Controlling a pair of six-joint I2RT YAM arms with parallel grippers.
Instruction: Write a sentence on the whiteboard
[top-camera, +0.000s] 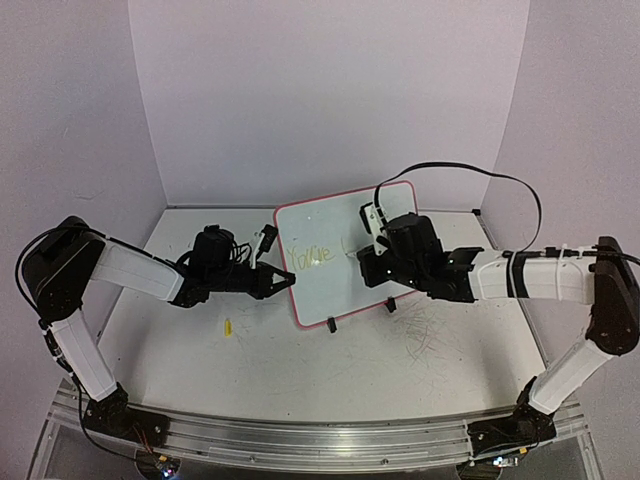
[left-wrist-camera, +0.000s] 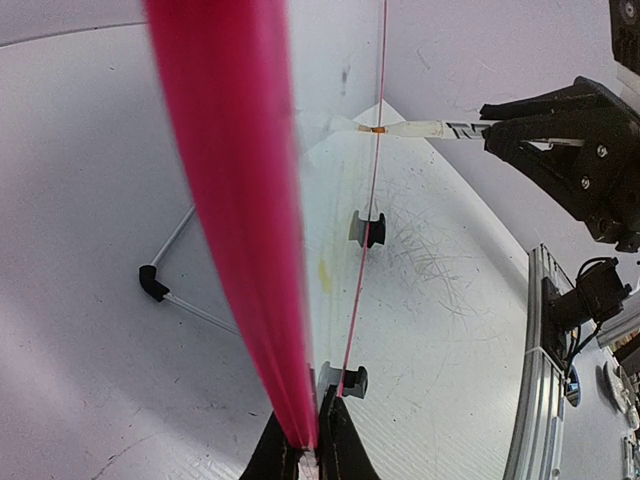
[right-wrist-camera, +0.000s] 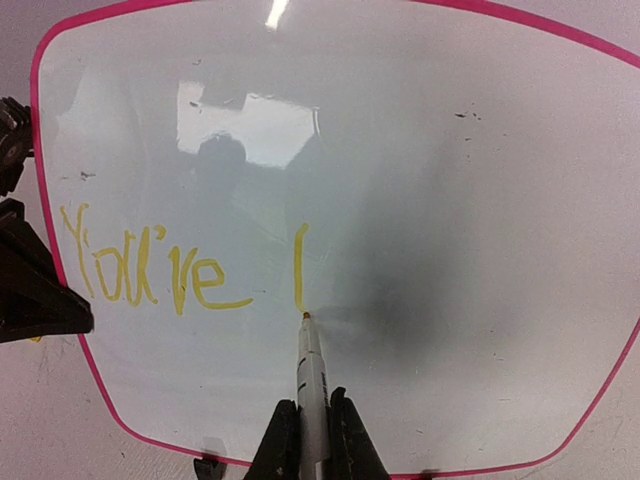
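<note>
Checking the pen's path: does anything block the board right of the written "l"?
Nothing visible does. Right of the l, the whiteboard is bare except tiny specks. The pen in the right end effector touches the l's base.

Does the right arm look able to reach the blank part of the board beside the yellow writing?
Probably yes: the marker in the right gripper touches the whiteboard at the last yellow stroke, and nothing blocks the bare surface beside it.

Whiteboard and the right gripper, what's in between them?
A marker. The right gripper holds it, and its tip reaches the whiteboard at the foot of the lone yellow stroke after "You've". The right wrist view shows this.
</note>
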